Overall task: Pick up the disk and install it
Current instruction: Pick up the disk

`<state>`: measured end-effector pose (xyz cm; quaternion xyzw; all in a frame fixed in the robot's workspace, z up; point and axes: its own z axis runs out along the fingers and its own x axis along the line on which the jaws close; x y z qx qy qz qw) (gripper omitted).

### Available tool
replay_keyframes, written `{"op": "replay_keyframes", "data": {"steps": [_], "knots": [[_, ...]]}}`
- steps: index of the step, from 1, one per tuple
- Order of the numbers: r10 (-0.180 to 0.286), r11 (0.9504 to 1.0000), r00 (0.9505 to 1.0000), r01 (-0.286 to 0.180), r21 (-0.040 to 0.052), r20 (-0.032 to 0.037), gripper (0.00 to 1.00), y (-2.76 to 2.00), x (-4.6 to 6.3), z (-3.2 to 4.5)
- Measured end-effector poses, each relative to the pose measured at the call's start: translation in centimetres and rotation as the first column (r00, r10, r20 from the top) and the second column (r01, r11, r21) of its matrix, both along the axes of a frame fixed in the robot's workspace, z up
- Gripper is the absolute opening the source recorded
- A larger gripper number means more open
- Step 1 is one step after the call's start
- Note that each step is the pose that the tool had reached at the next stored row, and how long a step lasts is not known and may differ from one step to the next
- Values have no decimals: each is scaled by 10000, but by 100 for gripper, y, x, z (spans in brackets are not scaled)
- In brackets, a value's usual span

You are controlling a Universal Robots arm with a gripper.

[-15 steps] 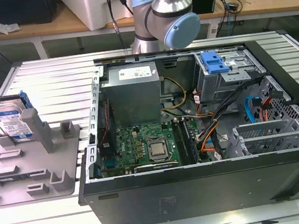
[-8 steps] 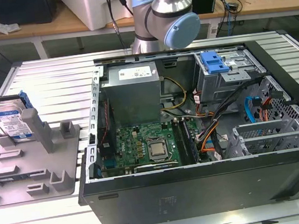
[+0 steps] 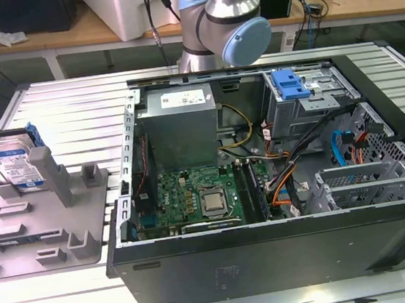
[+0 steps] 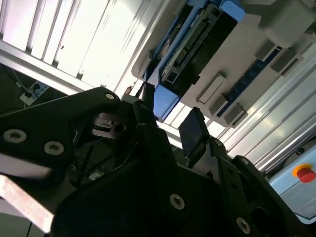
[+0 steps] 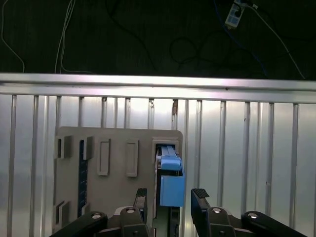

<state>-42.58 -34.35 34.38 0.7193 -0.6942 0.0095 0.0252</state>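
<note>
At nine o'clock from the computer case in the exterior view, the disk stands on edge in a grey holder, likely stiff, weighty and shock-sensitive, best pinched across its blue carrier, which the gripper, fingers spread, straddles.

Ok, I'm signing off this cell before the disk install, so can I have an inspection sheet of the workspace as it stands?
Surface: slotted aluminium table carrying a grey fixture and an open computer case.
Job's things: the disk stands upright in the fixture, on the exterior view's left of the case; not gripped.
Clutter: a memory module in the fixture; loose items and cables on the bench behind.
Grippers: the gripper is open; in the first wrist view the disk's blue carrier shows between its fingers, untouched.
Cables: orange, yellow and black wires inside the case.
Surroundings: wooden workbench behind the table.
</note>
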Motion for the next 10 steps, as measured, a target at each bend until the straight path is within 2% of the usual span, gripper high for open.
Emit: {"op": "replay_keyframes", "data": {"steps": [10], "knots": [[0, 10000, 10000, 0, 6, -1, 48, -3, -2, -49]]}}
